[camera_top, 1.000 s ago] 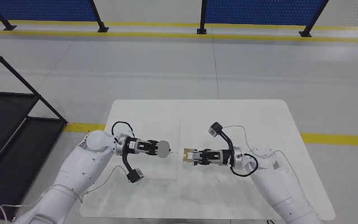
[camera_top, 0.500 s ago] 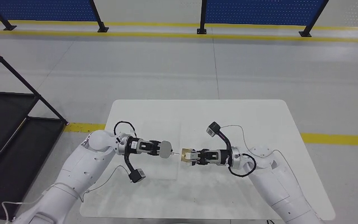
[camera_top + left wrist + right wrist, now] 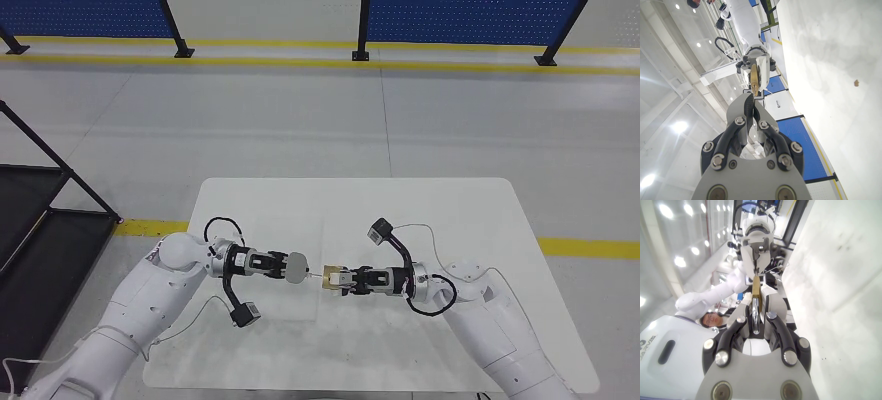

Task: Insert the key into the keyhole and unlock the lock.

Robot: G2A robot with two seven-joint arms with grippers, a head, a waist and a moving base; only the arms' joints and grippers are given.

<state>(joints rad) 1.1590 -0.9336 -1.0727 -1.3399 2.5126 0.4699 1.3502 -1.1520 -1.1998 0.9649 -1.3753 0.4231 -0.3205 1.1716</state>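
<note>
Now the left pincer point(image 3: 302, 268), clamped on the small silver key point(image 3: 313, 271), points it toward 3 o'clock at the keyhole point(image 3: 754, 84) of the brass padlock point(image 3: 333, 278), which the right pincer point(image 3: 346, 280) grips level above the white counter point(image 3: 450, 215) so blade and slot align, tip seemingly touching.

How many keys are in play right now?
1. The key is pinched in the left gripper above the table, its tip at the brass lock held by the right gripper. Another could lie hidden under the arms.
</note>
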